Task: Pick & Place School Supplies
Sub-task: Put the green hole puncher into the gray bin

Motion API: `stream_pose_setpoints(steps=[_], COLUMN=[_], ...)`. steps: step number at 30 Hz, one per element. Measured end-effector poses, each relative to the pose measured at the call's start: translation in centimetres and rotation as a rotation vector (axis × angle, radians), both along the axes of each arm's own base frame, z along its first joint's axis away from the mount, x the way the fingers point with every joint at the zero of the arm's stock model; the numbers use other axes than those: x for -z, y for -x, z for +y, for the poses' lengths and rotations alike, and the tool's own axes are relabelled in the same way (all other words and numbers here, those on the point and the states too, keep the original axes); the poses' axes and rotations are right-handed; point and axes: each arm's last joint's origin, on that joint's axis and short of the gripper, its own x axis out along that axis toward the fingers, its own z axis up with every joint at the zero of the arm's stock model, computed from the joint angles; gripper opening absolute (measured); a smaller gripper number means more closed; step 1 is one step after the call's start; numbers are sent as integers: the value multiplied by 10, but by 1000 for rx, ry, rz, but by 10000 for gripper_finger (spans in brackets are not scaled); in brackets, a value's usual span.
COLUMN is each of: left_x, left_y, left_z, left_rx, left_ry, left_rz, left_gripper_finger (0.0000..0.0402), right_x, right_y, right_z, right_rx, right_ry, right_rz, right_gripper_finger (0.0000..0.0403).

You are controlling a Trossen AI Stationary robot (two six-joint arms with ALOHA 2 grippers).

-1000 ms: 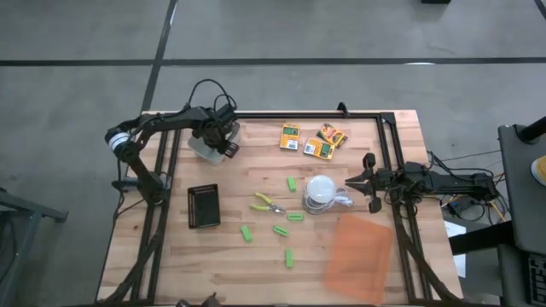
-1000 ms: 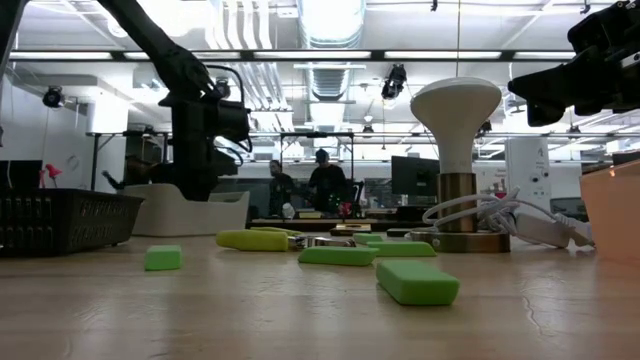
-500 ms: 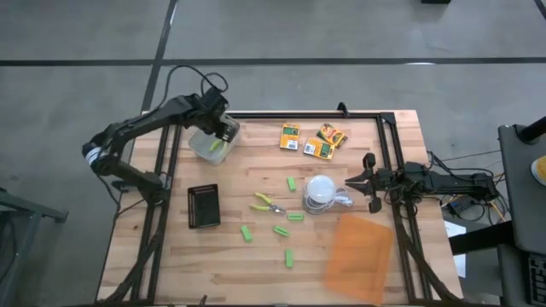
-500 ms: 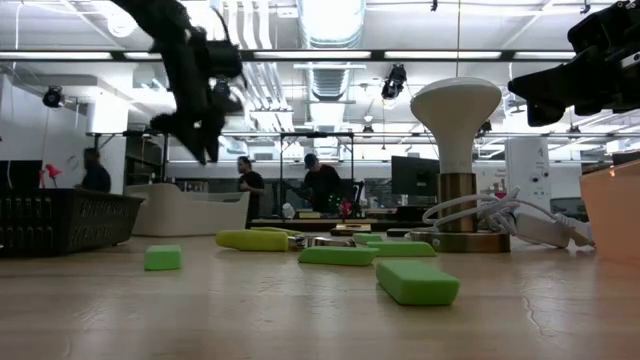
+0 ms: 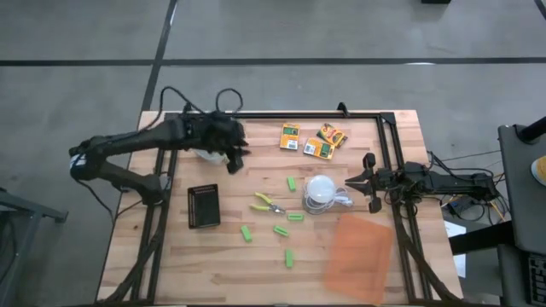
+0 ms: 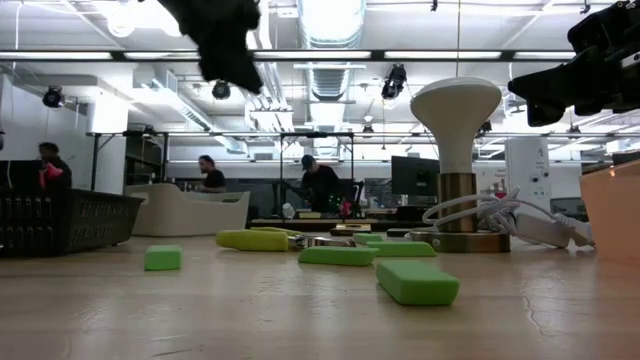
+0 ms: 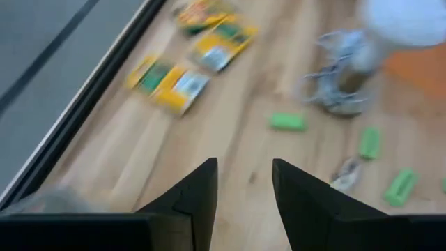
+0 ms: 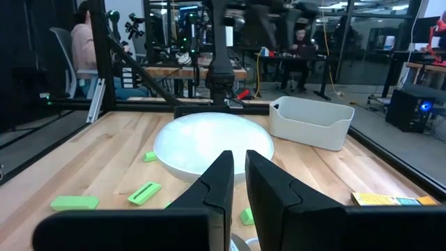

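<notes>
At the table's left edge the left arm reaches in from the side, its left gripper [image 5: 235,153] raised above the wood just beside a pale bin [image 5: 205,154] that it partly hides; in its wrist view the two fingers [image 7: 198,192] stand apart with nothing between them, so it is open and empty. Below it a black tray [image 5: 203,205] lies flat on the table. Toward the middle, the green sticks [image 5: 246,232] lie scattered, well apart from one another, around a pair of small pliers [image 5: 268,204] and beside a white lamp [image 5: 320,193]; three orange-yellow boxes [image 5: 319,149] sit close together near the far rail; an orange bin stands at the near right. At the right edge the right gripper [image 5: 370,182] waits near the lamp, fingers nearly together, holding nothing. The step in hand looks like a reach for the next item; the next move calls for lowering the left gripper squarely over one stick or box and closing on it.
</notes>
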Motion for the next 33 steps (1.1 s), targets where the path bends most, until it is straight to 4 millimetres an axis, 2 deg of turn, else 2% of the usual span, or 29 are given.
stream_pose_setpoints(steps=[4,9,15,23,30,33], left_x=[13,41,75,110,136,141], left_y=[-25,-56,-80,-93,-88,-88], left_z=[-15,-22,-30,-36,-37,-40], left_rx=[101,136,184,212,232,256], left_ry=[-60,-68,-39,40,65,72], left_rz=[11,62,146,262,453,476], left_gripper_finger=[143,145,145,144,145,144], right_x=[0,0,0,0,0,0], right_y=[0,0,0,0,0,0], right_z=[0,0,0,0,0,0], right_rx=[0,0,0,0,0,0], right_ry=[0,0,0,0,0,0], right_rz=[0,0,0,0,0,0], right_gripper_finger=[36,36,36,36,36,36])
